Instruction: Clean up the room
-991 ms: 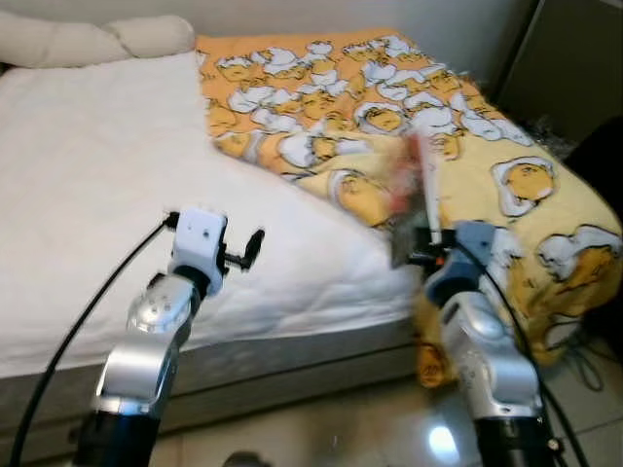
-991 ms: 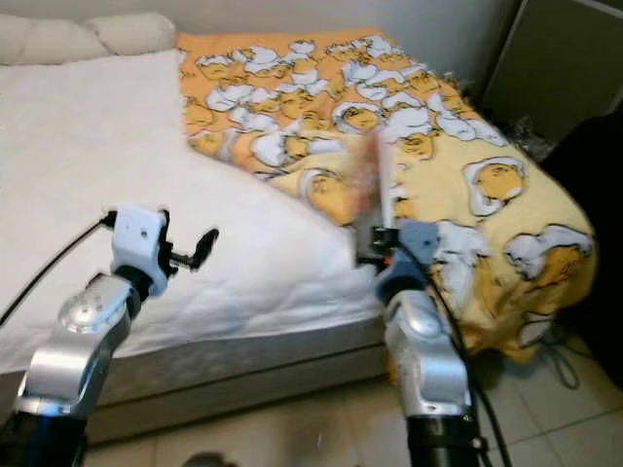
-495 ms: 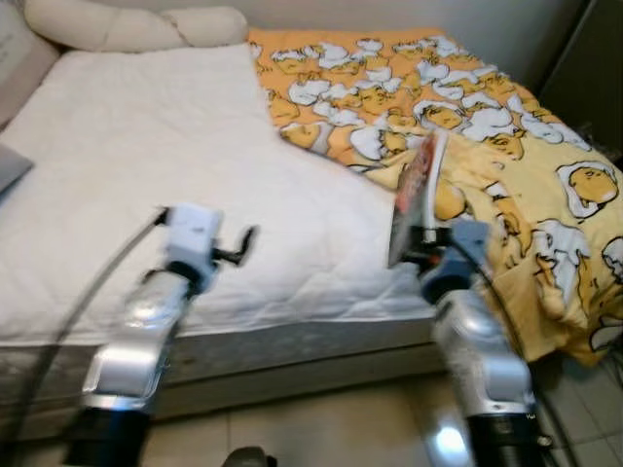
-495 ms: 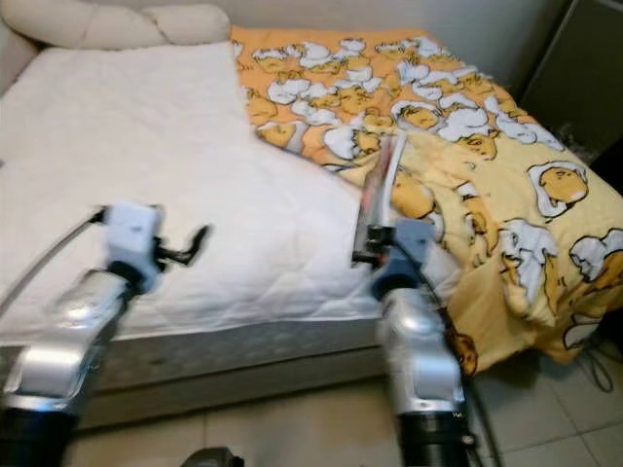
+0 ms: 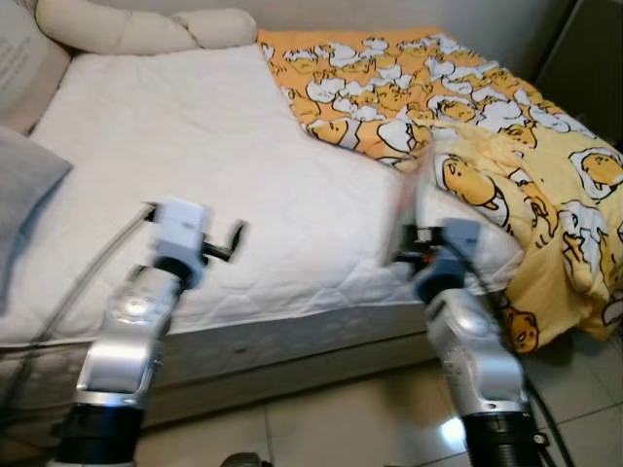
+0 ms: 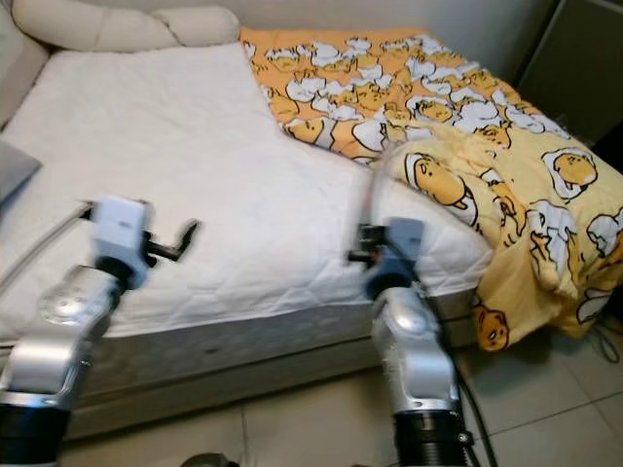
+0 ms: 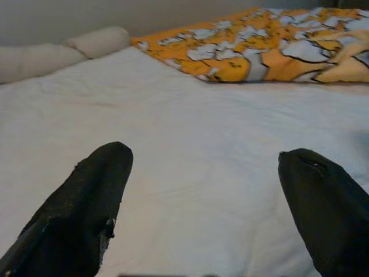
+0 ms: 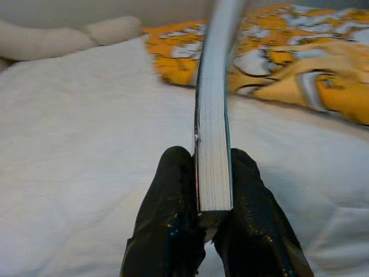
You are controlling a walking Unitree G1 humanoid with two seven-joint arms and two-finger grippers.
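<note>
A thin book (image 8: pixel 213 127) stands upright on its edge between the fingers of my right gripper (image 8: pixel 212 158), which is shut on its lower end. In the eye views the book (image 6: pixel 375 190) is a blurred sliver above the right gripper (image 5: pixel 417 243), held over the near right part of the white mattress (image 5: pixel 195 146). My left gripper (image 5: pixel 226 243) hovers over the mattress's front edge, open and empty, its black fingers (image 7: pixel 98 184) spread wide. A crumpled yellow blanket (image 5: pixel 506 146) with an egg cartoon print covers the bed's right side and hangs over its corner.
Cream pillows (image 5: pixel 136 29) lie along the head of the bed. A grey cushion (image 5: pixel 24 195) rests at the left edge. A dark cabinet (image 5: pixel 584 68) stands at the far right. Glossy tiled floor (image 5: pixel 321 428) runs along the bed's front.
The camera has swung left, bringing the grey cushion into view. The right gripper still holds the book upright; the left gripper stays open.
</note>
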